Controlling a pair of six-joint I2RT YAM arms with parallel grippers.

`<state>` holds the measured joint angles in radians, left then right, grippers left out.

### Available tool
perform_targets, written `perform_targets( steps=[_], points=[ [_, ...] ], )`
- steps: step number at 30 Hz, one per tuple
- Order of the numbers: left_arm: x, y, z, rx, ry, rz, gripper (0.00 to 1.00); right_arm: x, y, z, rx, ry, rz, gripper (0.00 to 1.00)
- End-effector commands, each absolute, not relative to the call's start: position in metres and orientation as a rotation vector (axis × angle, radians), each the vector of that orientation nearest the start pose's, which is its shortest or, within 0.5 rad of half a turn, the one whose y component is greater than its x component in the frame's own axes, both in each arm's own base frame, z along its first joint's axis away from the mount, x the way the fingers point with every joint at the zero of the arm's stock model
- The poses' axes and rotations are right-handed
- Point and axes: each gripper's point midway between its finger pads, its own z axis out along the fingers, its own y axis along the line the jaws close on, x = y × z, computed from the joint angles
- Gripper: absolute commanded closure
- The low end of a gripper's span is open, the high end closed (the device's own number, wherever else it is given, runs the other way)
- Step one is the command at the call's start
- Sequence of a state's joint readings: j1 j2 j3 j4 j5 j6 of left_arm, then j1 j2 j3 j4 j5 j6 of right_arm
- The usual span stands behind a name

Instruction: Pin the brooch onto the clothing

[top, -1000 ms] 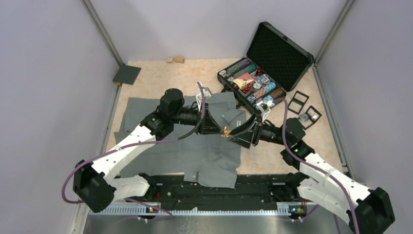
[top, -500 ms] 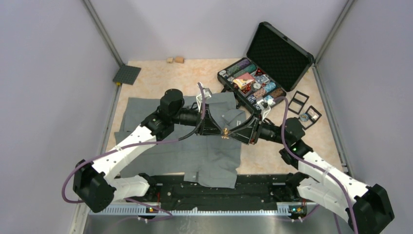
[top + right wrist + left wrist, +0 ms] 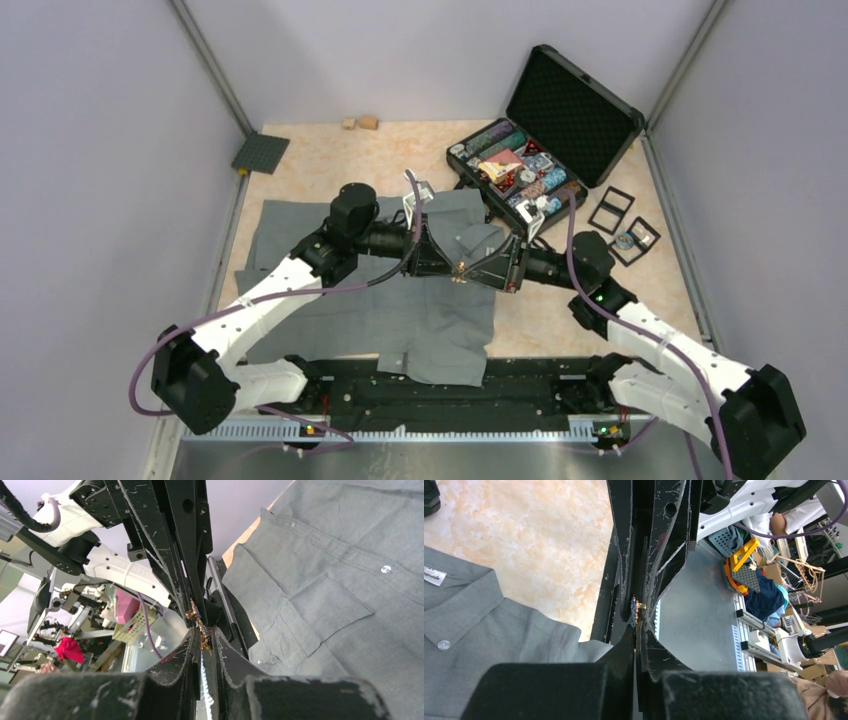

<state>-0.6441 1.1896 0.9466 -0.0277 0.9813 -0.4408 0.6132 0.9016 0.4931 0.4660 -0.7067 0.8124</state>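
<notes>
Right end effector (image 3: 473, 272) now nearer left end effector (image 3: 450, 267), brooch (image 3: 460, 270) seemingly between.

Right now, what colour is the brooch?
The brooch is gold with bluish bits; right wrist view shows it best.

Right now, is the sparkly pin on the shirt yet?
Not yet. Done: the shirt lies spread flat, and the brooch is picked up. In hand: the left fingers and right fingers both pinch it, up off the cloth. Left: pushing the pin into the shirt.
</notes>
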Motion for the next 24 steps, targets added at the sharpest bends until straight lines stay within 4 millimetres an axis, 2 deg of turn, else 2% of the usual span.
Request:
perform_targets(
  steps=[1, 5, 9, 11, 14, 16, 22, 24],
  points=[
    [0.138, -0.317, 0.299, 1.079, 1.682, -1.693, 1.00, 0.182, 0.286, 0.243, -0.413, 1.798, 1.535, 0.89],
    [0.139, -0.317, 0.299, 1.078, 1.680, -1.684, 1.00, 0.180, 0.284, 0.249, -0.414, 1.766, 1.539, 0.89],
    [0.147, -0.319, 0.296, 1.049, 1.703, -1.633, 1.00, 0.178, 0.278, 0.262, -0.428, 1.730, 1.500, 0.84],
    [0.154, -0.318, 0.286, 1.020, 1.772, -1.580, 1.00, 0.175, 0.273, 0.269, -0.432, 1.705, 1.483, 0.75],
    [0.166, -0.318, 0.276, 0.980, 1.836, -1.513, 1.00, 0.172, 0.267, 0.274, -0.433, 1.687, 1.455, 0.55],
    [0.170, -0.319, 0.272, 0.961, 1.858, -1.496, 1.00, 0.170, 0.264, 0.274, -0.431, 1.685, 1.442, 0.47],
    [0.183, -0.320, 0.263, 0.887, 1.919, -1.446, 1.00, 0.169, 0.259, 0.272, -0.428, 1.697, 1.403, 0.37],
    [0.178, -0.322, 0.264, 0.907, 1.913, -1.488, 1.00, 0.169, 0.258, 0.272, -0.433, 1.696, 1.397, 0.36]
  ],
)
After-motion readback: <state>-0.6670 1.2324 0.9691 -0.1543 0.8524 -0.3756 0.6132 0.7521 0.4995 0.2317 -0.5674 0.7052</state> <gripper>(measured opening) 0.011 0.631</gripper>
